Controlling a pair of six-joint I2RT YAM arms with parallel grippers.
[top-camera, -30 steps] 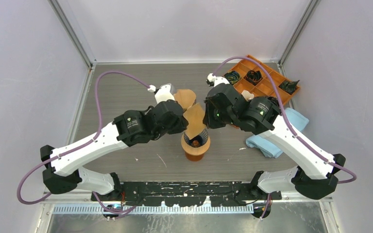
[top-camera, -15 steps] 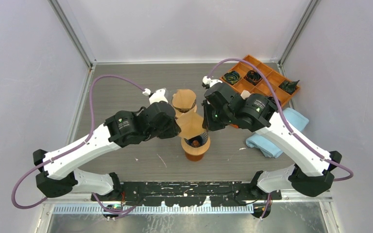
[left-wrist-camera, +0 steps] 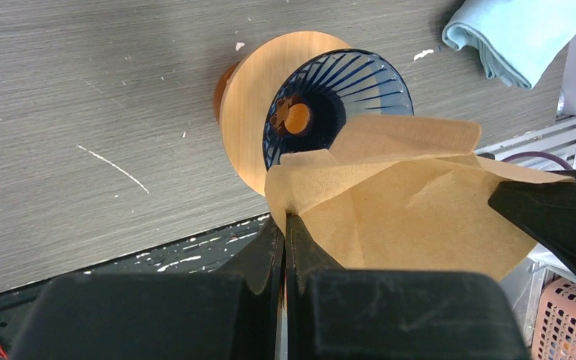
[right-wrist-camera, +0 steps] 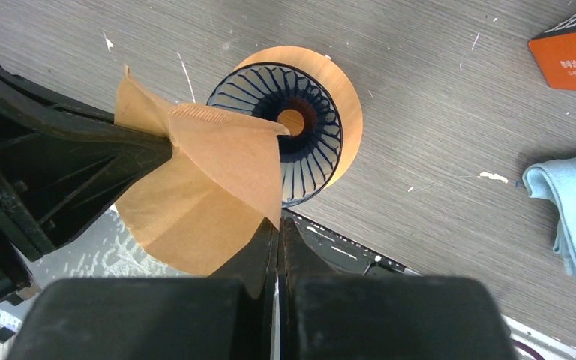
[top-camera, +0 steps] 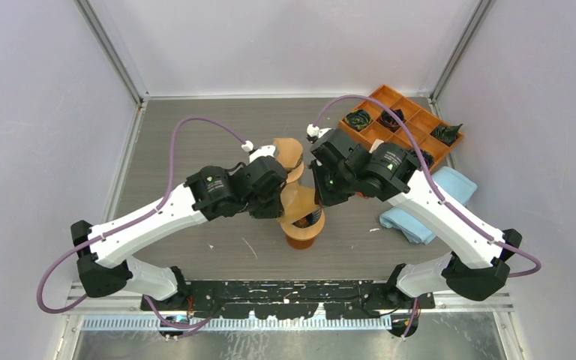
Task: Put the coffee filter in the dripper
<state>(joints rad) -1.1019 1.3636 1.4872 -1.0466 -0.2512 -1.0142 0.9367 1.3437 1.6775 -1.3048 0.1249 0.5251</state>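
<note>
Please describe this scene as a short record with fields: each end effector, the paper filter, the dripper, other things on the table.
left end effector: shut on one edge of the paper filter
right end effector: shut on the opposite edge
paper filter: stretched between both, above the dripper, not seated in it
dripper: upright on an orange cup, nothing inside
other things: blue cloth, orange tray, spare filters
</note>
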